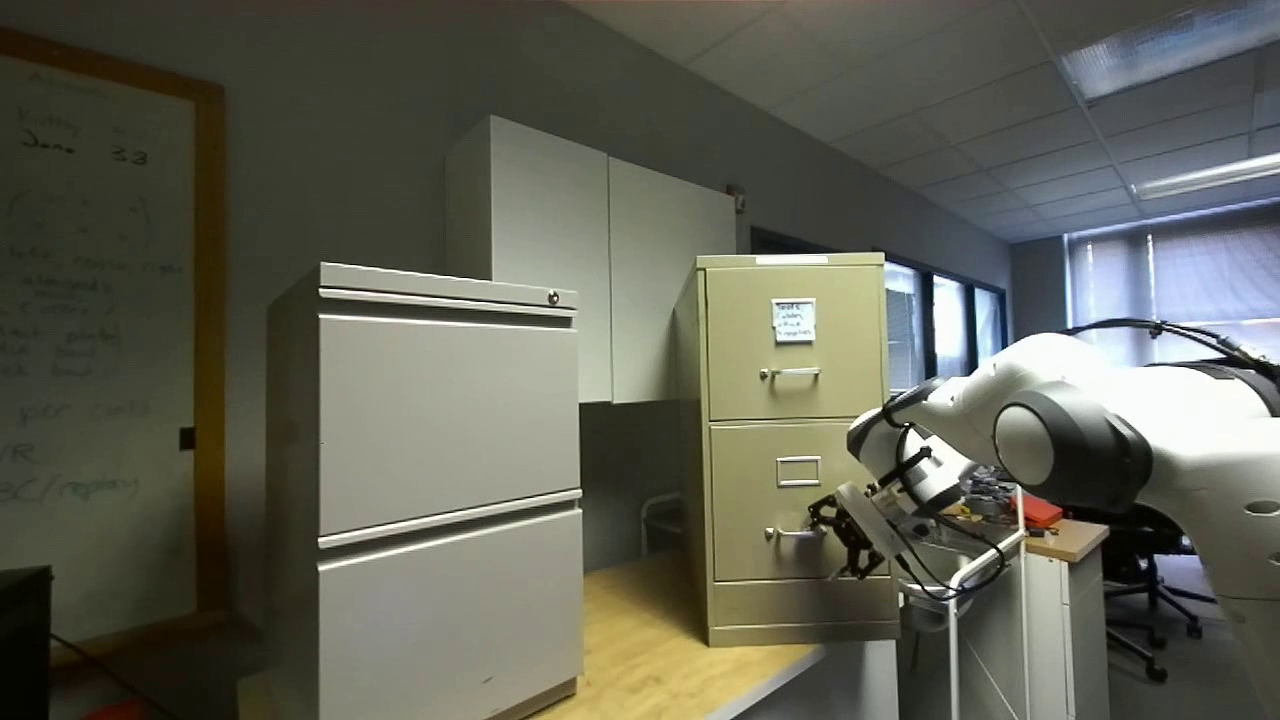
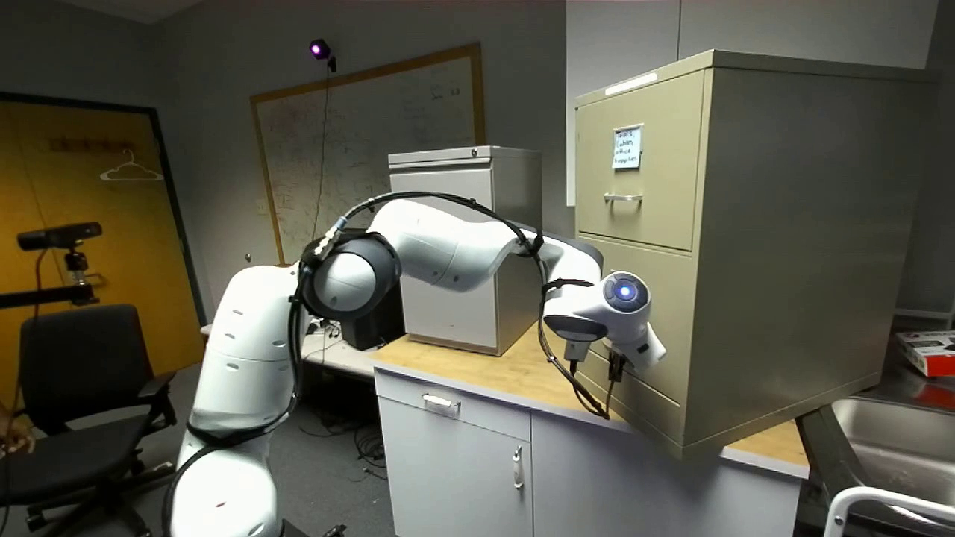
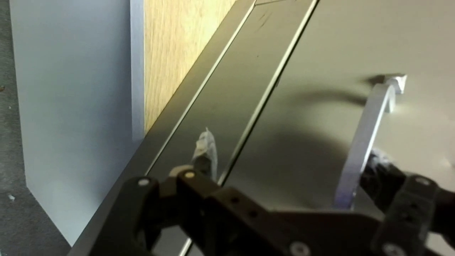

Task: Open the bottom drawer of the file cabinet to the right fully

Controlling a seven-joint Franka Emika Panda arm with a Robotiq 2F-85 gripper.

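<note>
The tan file cabinet [image 1: 800, 612] stands upright on a wooden counter; it also shows in an exterior view [image 2: 798, 246]. Its bottom drawer [image 1: 740, 500] is shut, with its front flush; part of it shows in an exterior view [image 2: 671, 306]. The drawer's metal handle [image 1: 792, 533] also shows in the wrist view [image 3: 362, 145]. My gripper [image 1: 832, 545] is at the handle's end, tilted. In the wrist view the gripper [image 3: 292, 153] is open, its fingers wide apart. The handle bar lies between them, close beside one finger, which is partly behind the bar. In an exterior view the wrist hides the fingers.
A pale grey two-drawer cabinet [image 1: 450, 430] stands on the same wooden counter [image 1: 640, 620]. A white-framed cart [image 1: 955, 640] stands beside the tan cabinet under the arm. A sink [image 2: 910, 447] lies past the counter's end. White cupboards [image 1: 672, 280] hang on the wall.
</note>
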